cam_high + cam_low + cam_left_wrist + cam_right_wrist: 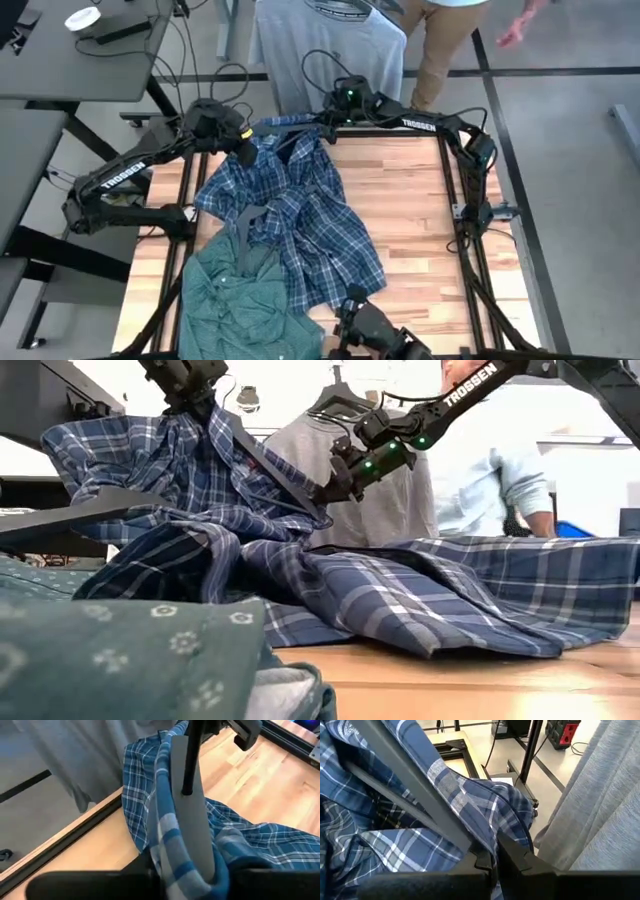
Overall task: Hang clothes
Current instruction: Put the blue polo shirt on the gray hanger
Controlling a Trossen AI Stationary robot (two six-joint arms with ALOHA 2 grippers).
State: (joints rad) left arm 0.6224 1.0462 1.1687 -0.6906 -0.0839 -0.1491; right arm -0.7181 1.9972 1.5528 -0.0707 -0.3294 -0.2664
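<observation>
clearly limp and light, the blue-white plaid shirt sagged between the left gripper and right gripper, both clamped on its fabric, the best hold.

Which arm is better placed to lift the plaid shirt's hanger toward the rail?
Probably the left. Its pincer grips the hanger threaded in the plaid shirt, beside the hung grey tee. The right pincer only holds shirt fabric.
</observation>
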